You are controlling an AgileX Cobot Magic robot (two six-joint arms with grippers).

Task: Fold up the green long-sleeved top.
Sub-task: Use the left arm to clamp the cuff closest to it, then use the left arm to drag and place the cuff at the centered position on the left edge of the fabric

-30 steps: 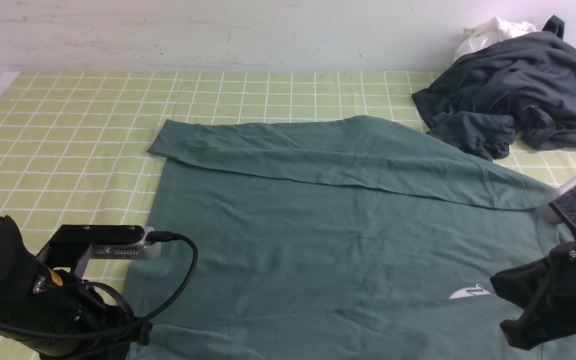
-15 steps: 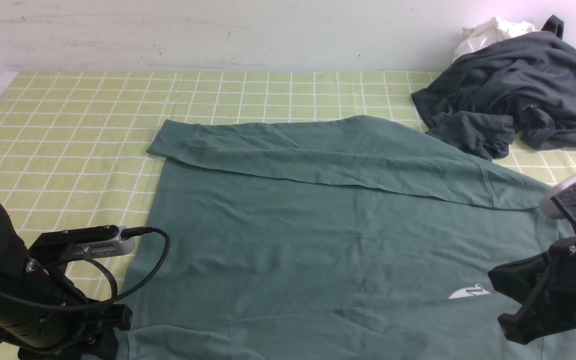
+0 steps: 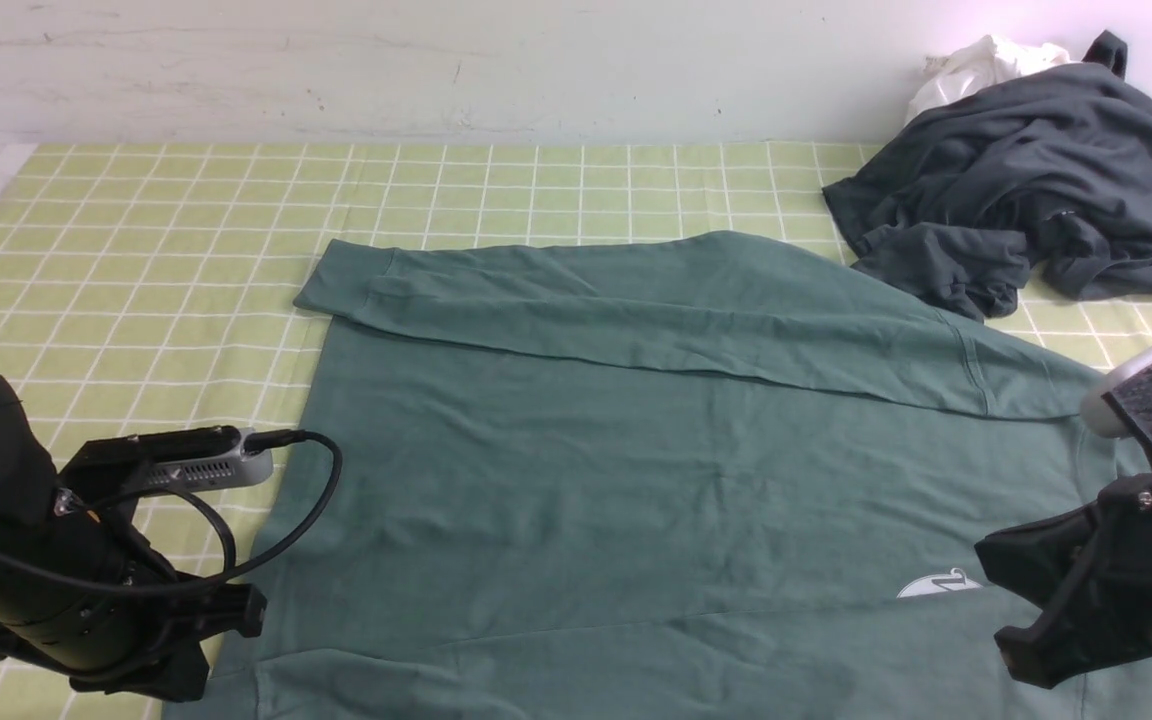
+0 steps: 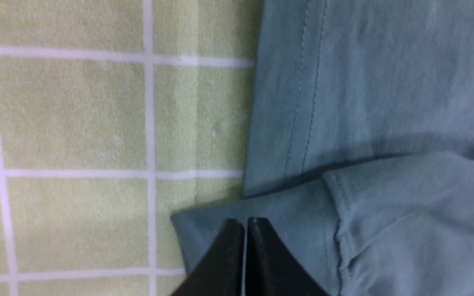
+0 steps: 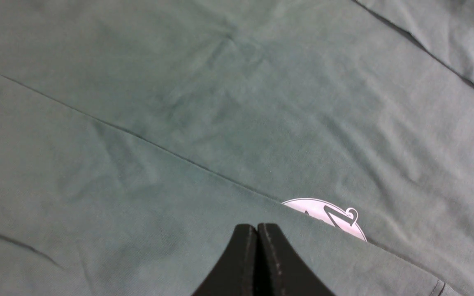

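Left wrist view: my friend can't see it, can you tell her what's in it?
The left gripper, its black tips closed together, sits over the sleeve cuff of the green long-sleeved top. Beside the top lies a light green checked cloth with white lines.

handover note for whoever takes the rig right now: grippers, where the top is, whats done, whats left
Left gripper: shut, tips at the cuff end of the near sleeve; a pinch on cloth cannot be confirmed.
Right gripper: shut, over the near sleeve beside the white logo.
Green top: flat on the checked cover; dark grey garment heaped far right.
Done: far sleeve and near sleeve lie across the body.
Left: fold the body itself, probably in halves.
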